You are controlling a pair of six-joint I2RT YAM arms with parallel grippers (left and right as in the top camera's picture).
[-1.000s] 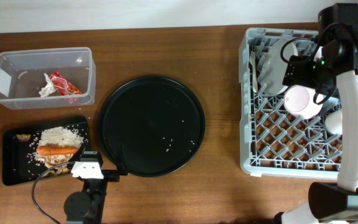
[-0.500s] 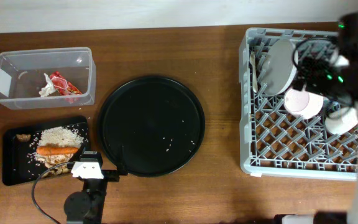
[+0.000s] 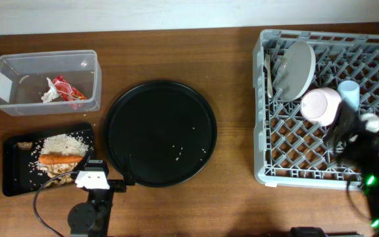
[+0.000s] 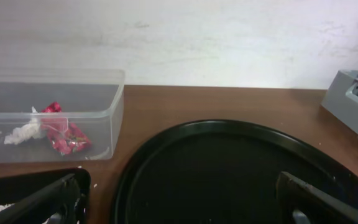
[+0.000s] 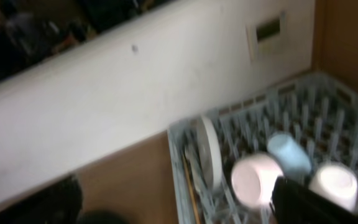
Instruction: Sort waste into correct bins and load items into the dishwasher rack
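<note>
The grey dishwasher rack (image 3: 268, 172) stands at the right. It holds the pale grey plate (image 3: 295, 69) on edge, the white fork (image 3: 267, 71), the pinkish bowl (image 3: 321, 106) and the light blue cup (image 3: 349, 93). In the right wrist view the plate (image 5: 209, 152), bowl (image 5: 253, 179), blue cup (image 5: 289, 152) and white cup (image 5: 334, 183) all sit in the rack. My right gripper (image 5: 173, 211) is open and empty, and its blurred arm (image 3: 368, 151) hangs over the rack's front right. My left gripper (image 4: 179, 214) is open and empty, low between the black tray and the round tray.
The clear tub (image 3: 87, 59) at the far left holds the red-and-white wrapper (image 3: 64, 89). The shallow black tray (image 3: 10, 181) holds rice (image 3: 61, 143), a carrot (image 3: 61, 158), beige scraps (image 3: 58, 170) and a dark lump (image 3: 24, 145). A large round black tray (image 3: 160, 131) has stray grains.
My right arm has pulled back from over the back of the rack toward its front right corner. The bowl stays in the rack and the blue cup has come into view. The left arm is still.
</note>
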